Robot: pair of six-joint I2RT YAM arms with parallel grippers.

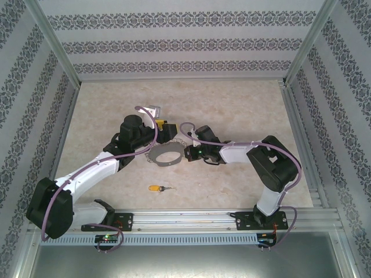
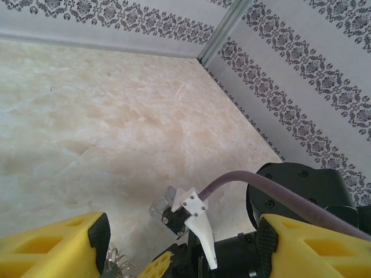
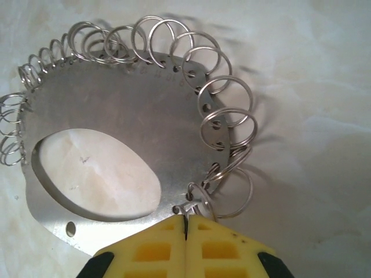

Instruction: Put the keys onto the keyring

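I've got R gripper (image 3: 185, 227) pinched shut on the keyring (image 3: 116, 110) rim, prob to steady it, L gripper (image 1: 164, 128) spread just behind, key (image 1: 157, 188) loose on table (image 1: 232, 98), nearer the arm bases.

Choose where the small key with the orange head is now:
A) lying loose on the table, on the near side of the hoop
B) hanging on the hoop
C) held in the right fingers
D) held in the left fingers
A: in the top view the key lies by itself on the table, apart from the keyring and on its near side.
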